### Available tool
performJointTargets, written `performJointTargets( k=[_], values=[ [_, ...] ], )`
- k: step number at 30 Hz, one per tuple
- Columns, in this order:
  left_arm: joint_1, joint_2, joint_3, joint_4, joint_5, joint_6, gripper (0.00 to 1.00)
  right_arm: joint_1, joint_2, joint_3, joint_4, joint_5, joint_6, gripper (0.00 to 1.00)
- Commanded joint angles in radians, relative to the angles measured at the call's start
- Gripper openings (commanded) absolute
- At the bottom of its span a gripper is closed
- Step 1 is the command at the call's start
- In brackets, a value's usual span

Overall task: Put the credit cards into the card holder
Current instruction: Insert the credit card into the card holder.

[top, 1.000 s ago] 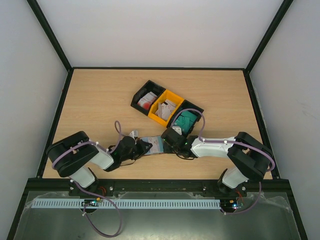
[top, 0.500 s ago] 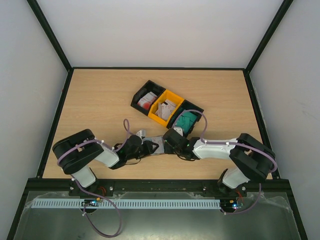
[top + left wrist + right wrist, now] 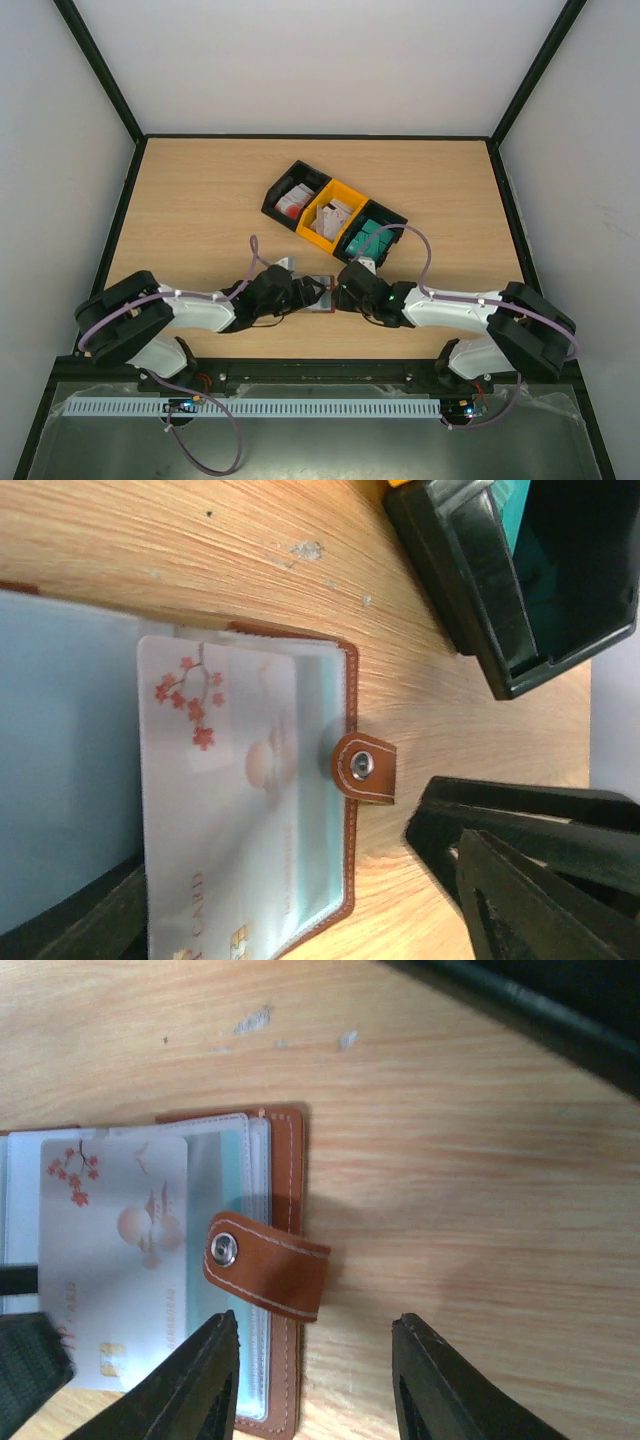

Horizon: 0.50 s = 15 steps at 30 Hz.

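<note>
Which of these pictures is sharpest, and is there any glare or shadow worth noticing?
Right wrist view: sharp on the card holder, whose snap tab throws a soft shadow on the wood; the left tool has blurred fingers. Left wrist view: the white card looks pale, slightly soft. Top view: even light, no glare.

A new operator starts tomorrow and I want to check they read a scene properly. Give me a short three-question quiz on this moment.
1. True or false: the card holder lies folded shut.
2. Which bin holds the teal cards? A the yellow bin; B the right-end black bin; C the left-end black bin.
3. Fill in: the white card in the holder's pocket bears red ____.
Key: 1 false; 2 B; 3 blossoms.
</note>
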Motion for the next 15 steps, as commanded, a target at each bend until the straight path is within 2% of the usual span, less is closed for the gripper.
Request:
performJointTargets(
  k=[1,5,12,15],
  values=[
    [-0.017,-0.077,0.052,-0.253,-0.016,-0.052,0.8,0.007,-0.004,-0.05,0.06,-0.074,-0.003,0.42],
    [-0.019,-0.106,0.091,-0.368,-0.039,-0.082,0.87,0.007,-0.01,-0.1,0.149,-0.141,0.023,0.42],
    [-0.029,-0.128,0.179,-0.57,-0.053,-0.085,0.95,0.007,-0.029,-0.121,0.17,-0.156,0.031,0.43],
    [-0.029,-0.144,0.189,-0.627,-0.079,-0.08,0.95,0.007,-0.032,-0.126,0.178,-0.164,0.031,0.42]
  ],
)
